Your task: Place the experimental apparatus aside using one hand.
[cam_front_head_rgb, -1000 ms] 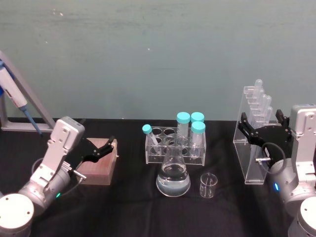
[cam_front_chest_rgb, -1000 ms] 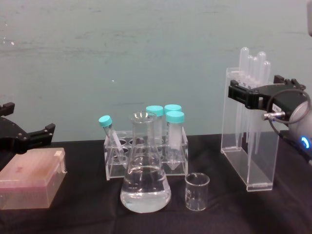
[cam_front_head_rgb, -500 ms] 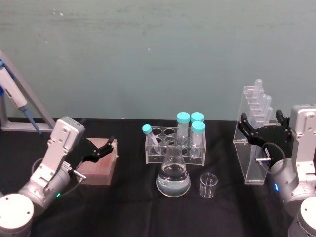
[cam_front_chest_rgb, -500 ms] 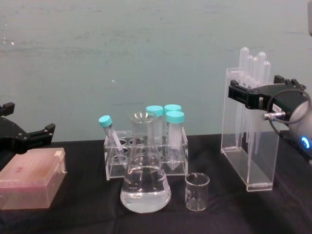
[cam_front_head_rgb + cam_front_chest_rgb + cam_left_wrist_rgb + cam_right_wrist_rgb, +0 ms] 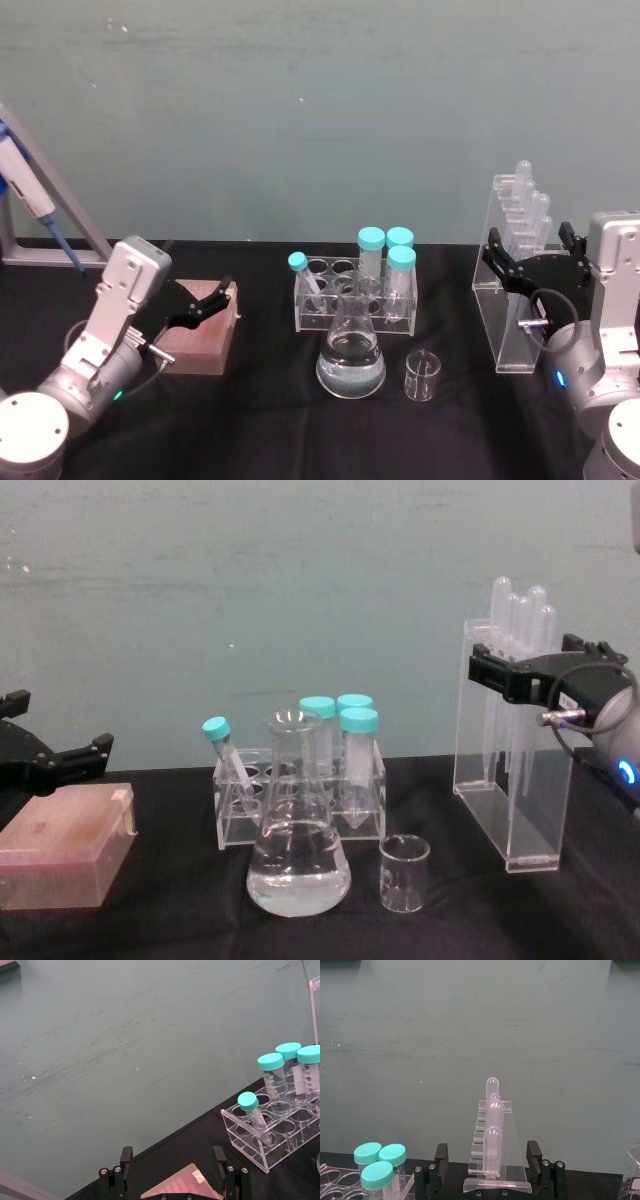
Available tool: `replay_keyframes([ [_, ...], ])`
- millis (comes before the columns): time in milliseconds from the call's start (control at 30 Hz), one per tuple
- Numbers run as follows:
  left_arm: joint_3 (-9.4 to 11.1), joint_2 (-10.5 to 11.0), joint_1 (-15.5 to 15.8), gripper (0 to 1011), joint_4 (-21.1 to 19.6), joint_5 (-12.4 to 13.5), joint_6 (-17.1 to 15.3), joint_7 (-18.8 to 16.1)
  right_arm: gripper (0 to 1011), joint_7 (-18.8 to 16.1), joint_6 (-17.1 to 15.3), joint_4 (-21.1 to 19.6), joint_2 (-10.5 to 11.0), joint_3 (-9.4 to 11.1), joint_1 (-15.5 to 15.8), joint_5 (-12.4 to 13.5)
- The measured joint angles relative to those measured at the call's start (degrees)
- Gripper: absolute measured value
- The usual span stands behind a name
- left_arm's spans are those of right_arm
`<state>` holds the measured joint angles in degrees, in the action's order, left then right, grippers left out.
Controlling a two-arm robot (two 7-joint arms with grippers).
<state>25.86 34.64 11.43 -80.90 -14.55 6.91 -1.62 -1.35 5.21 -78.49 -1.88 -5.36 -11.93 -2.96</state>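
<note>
The clear acrylic pipette stand point(image 5: 505, 330) point(image 5: 495, 770) point(image 5: 492, 1160) stands upright at the table's right. My right gripper point(image 5: 533, 255) point(image 5: 540, 660) point(image 5: 488, 1160) is open and straddles the stand's upper part, one finger on each side. I cannot tell whether the fingers touch it. The conical flask point(image 5: 351, 360) point(image 5: 298, 870) with clear liquid sits at the front centre. The small beaker point(image 5: 421, 376) point(image 5: 404, 873) is just to its right. My left gripper point(image 5: 200, 305) point(image 5: 55, 725) point(image 5: 172, 1165) hangs open over a pink box on the left.
A clear rack of teal-capped tubes point(image 5: 355, 290) point(image 5: 300, 780) stands right behind the flask. The pink box point(image 5: 200, 335) point(image 5: 60, 855) lies at the left. A blue-and-white pipette on a metal frame point(image 5: 25, 195) is at the far left. Bare black cloth lies before the beaker.
</note>
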Motion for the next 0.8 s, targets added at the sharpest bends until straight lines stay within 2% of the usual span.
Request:
replay_keyframes([
  [500,0.00,0.00,0.00,1000,0.00,0.00,0.00,0.00,1000,0.05,0.04,0.00,0.00,0.00,0.00,0.00],
  [633,0.00,0.00,0.00,1000,0.00,0.00,0.00,0.00,946,0.05,0.04,0.00,0.00,0.00,0.00,0.00],
  [767,0.00,0.00,0.00,1000,0.00,0.00,0.00,0.00,814,0.06,0.04,0.00,0.00,0.00,0.00,0.00],
  [800,0.00,0.00,0.00,1000,0.00,0.00,0.00,0.00,814,0.06,0.04,0.00,0.00,0.00,0.00,0.00],
])
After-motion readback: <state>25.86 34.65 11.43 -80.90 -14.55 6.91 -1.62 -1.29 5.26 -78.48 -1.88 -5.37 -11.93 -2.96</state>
